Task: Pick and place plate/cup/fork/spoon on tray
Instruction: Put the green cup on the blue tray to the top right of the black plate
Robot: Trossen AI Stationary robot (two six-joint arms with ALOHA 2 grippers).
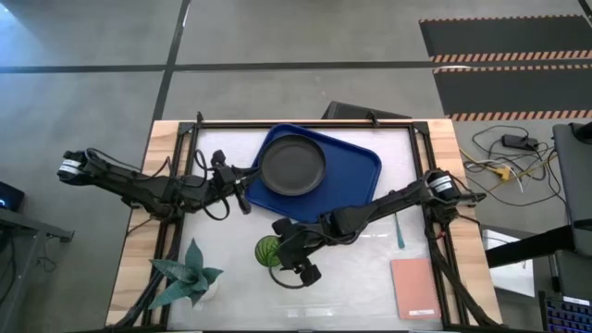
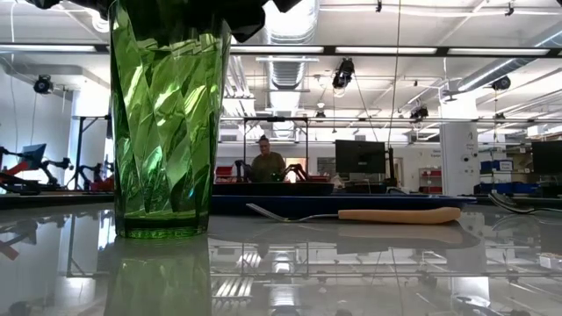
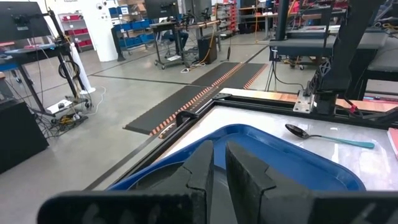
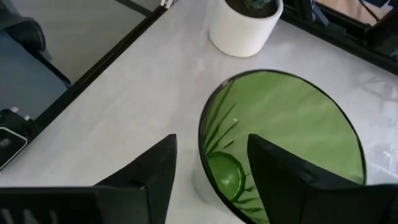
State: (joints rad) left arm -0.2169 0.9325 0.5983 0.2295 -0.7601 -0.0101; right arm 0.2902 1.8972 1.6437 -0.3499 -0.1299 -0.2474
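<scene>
The dark plate [image 1: 291, 165] lies on the blue tray [image 1: 356, 176] at the far middle of the table. The green cup [image 1: 267, 251] stands upright on the table in front of the tray. My right gripper [image 4: 211, 142] is open above it, one finger over the cup's mouth [image 4: 286, 124] and one outside its rim, with no touch showing. My left gripper [image 1: 243, 196] is shut and empty at the tray's left edge. The teal-handled spoon [image 1: 400, 227] lies on the table to the right of the tray. The orange-handled fork [image 2: 386, 214] lies on the table behind the cup [image 2: 167, 123]; my right arm hides it from above.
A pale teal spiky plant [image 1: 190, 273] in a white pot [image 4: 245, 25] stands near the front left, close to the cup. A pink pad [image 1: 413, 287] lies at the front right. A black frame runs along the table's edges. A person stands far off in the room [image 2: 266, 162].
</scene>
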